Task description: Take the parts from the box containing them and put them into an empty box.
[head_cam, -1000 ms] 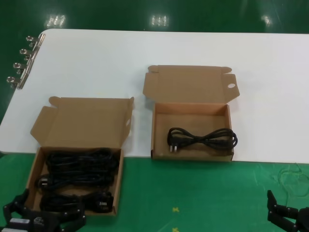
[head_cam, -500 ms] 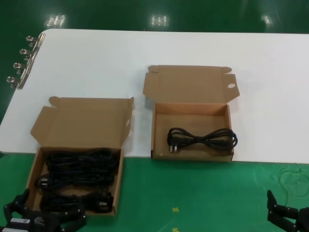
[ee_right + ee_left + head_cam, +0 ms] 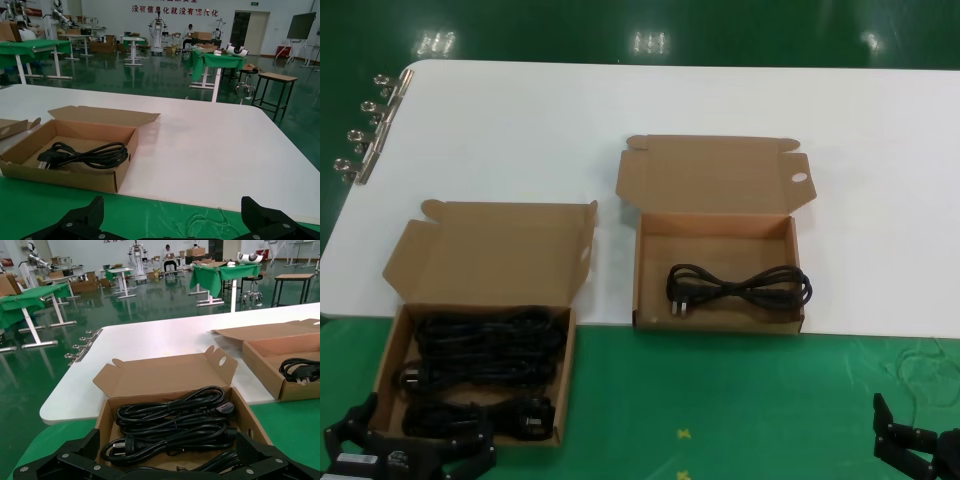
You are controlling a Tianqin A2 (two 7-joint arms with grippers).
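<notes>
The box containing the parts [image 3: 388,352] sits open at the near left, holding several black power cords [image 3: 485,350]. My left gripper [image 3: 420,442] is open just in front of its near edge. In the left wrist view the fingers straddle the box [image 3: 104,415] with the cords [image 3: 170,420] between them, apart from them. The box with the oval hole [image 3: 799,178] in its lid tab [image 3: 716,322] stands open at the centre, with one power cord [image 3: 740,288] inside. My right gripper [image 3: 912,448] is open and empty at the near right, over the green mat [image 3: 172,211].
The white table [image 3: 620,100] meets a green mat [image 3: 720,400] at the front. Metal binder clips [image 3: 365,130] line the table's left edge. A thin tangled thread [image 3: 925,365] lies on the mat ahead of the right gripper. A workshop with tables lies beyond.
My left gripper has hardly moved. The boxes, cords and right gripper have not moved.
</notes>
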